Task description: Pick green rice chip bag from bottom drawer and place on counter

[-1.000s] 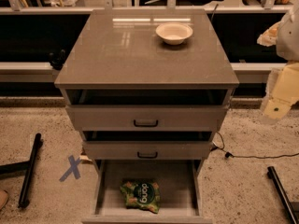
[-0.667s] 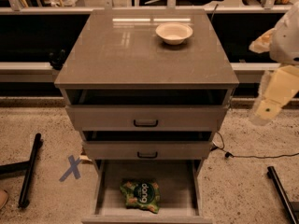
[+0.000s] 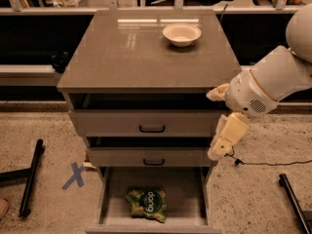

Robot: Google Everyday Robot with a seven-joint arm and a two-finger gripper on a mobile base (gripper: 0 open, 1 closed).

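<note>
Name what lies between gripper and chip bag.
Camera view: from gripper beside the middle drawer to chip bag, the right end of the middle drawer front, then the bottom drawer: wall and bare floor.

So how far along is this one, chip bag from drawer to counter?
Done: the bottom drawer stands pulled open. In hand: nothing; the open gripper hangs right of the cabinet, halfway up, clear of the green rice chip bag lying inside. Left: reaching in, grasping, lifting it onto the counter.

- Gripper: beside the right edge of the cabinet, level with the middle drawer front.
- Arm: cut off at the right edge.
- Bottom drawer: front lip cropped by the lower edge.
- Green rice chip bag: small print unreadable.
- Upper drawer gaps: interiors lost in shadow.
</note>
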